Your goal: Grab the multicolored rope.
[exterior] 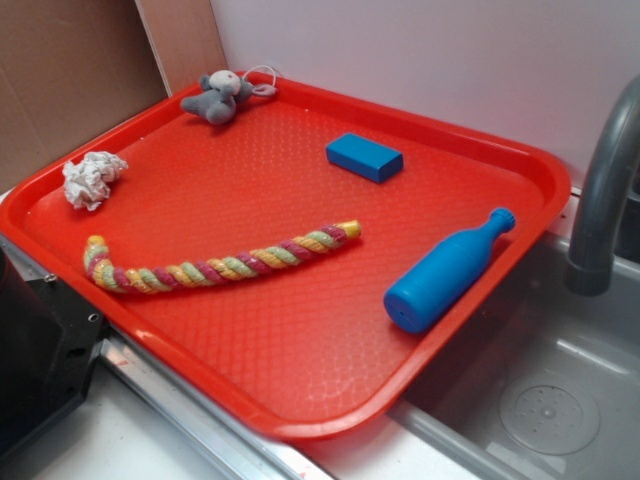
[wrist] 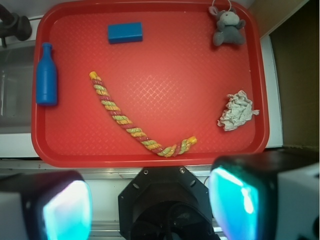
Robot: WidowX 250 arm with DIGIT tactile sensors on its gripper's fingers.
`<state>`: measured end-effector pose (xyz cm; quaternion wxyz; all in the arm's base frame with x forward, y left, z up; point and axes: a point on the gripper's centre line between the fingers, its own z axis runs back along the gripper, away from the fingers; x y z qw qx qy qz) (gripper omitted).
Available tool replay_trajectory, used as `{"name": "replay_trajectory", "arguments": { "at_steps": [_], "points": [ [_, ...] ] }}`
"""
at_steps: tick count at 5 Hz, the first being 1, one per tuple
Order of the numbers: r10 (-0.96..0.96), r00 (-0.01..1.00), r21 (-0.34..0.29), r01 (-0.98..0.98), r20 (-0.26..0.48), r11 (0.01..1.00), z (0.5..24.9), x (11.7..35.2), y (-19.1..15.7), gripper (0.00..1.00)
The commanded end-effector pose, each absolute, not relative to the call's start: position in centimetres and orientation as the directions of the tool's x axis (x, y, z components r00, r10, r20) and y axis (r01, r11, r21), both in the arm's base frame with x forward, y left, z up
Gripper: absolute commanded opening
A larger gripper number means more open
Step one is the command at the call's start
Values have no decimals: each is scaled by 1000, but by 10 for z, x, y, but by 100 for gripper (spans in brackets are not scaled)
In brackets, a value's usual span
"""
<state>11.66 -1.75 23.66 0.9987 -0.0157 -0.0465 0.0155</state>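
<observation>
Five things on the red tray (wrist: pixel 150 156), seen from the wrist view, left to right. Far left, near the rim: blue bottle (wrist: pixel 46 74), lying flat, neck towards the far edge. Next, up by the far edge: blue block (wrist: pixel 125 32), flat, well apart from the rest. Centre stage: multicolored rope (wrist: pixel 131 123), yellow, pink and green twist, running from mid-tray diagonally down to the near rim, then hooking up at its right end. Untouched, nothing on it. Further right, top corner: grey stuffed mouse (wrist: pixel 227 27). Below that, by the right rim: crumpled white paper ball (wrist: pixel 236 111), near the rope's curled end but apart from it.

Down at the bottom edge: gripper (wrist: pixel 150 202), hanging off the tray's near side, fingers (wrist: pixel 65 207) spread wide, gap clear, nothing held.
</observation>
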Motion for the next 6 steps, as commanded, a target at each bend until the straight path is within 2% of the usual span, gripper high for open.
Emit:
{"name": "replay_trajectory", "arguments": {
  "at_steps": [1,2,3,4,6],
  "points": [
    [32,995,-33,-29,92,999,237,117,-17,100],
    [-112,991,0,112,67,994,189,121,-27,100],
    [-231,956,14,232,183,973,152,129,-36,100],
    [-251,960,17,251,125,968,111,128,-34,100],
    [-251,960,17,251,125,968,111,128,-34,100]
  ]
}}
